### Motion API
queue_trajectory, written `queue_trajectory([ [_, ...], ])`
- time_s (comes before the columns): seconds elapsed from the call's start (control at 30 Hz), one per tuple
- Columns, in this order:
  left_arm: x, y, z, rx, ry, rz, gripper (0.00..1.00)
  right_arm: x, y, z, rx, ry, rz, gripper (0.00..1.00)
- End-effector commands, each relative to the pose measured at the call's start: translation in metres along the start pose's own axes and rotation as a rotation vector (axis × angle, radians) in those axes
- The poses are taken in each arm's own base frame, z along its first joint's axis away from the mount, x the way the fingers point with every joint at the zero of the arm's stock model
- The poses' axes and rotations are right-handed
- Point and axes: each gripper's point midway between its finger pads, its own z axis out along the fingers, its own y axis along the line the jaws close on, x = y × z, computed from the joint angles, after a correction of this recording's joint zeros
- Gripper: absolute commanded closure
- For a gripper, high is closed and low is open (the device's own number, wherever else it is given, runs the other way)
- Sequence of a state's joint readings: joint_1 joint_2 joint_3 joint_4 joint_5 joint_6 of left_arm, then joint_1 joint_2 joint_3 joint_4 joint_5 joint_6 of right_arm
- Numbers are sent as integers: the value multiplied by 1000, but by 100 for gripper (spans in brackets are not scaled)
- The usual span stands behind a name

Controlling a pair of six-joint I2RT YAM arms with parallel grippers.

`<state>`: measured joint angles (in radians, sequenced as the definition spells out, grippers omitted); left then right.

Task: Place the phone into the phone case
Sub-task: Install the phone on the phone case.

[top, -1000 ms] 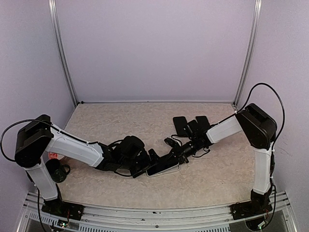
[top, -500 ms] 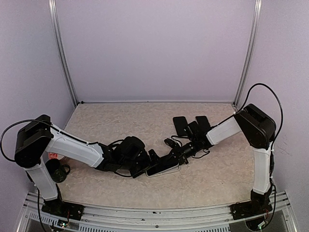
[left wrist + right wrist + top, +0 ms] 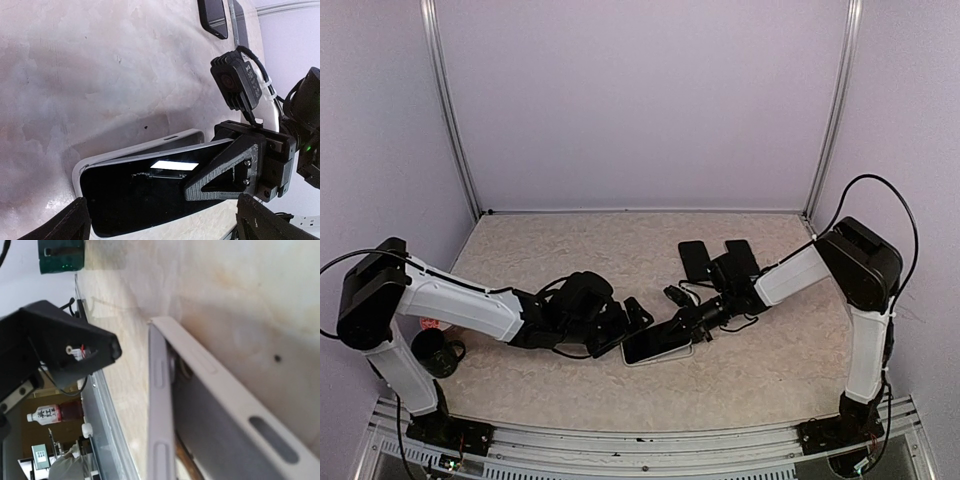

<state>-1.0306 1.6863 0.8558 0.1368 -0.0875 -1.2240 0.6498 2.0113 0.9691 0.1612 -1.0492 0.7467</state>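
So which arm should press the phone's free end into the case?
Left, probably: the open left gripper hovers at the phone's free end; the right gripper holds the other end.

Soft even light, fairly sharp wrist close-ups

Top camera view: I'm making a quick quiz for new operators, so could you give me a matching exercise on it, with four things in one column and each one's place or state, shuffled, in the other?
Things:
1. left gripper
2. right gripper
3. mug
4. phone

Places or states:
A. shut on the phone's right end
B. dark screen up, with a pale case under it
C. open, at the phone's left end
D. near the left edge of the table

Pairs: 1-C, 2-A, 3-D, 4-B
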Motion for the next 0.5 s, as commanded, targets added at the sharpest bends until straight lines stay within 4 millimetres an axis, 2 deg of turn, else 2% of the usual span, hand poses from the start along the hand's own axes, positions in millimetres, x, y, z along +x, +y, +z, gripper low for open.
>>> queue_trajectory([
  [0.0, -8, 6, -8, -20, -18, 11, 1, 8, -7, -2, 44, -18, 37, 100],
  [0.17, -10, 22, -12, -6, -19, -11, 1, 2, 3, -8, 9, -47, 12, 100],
  [0.33, -10, 21, -9, 39, -1, 2, 1, -1, 11, -11, -34, -60, -5, 100],
  [0.47, 0, 18, -2, 98, 52, -1, 1, -4, 20, -13, -76, -75, -32, 100],
])
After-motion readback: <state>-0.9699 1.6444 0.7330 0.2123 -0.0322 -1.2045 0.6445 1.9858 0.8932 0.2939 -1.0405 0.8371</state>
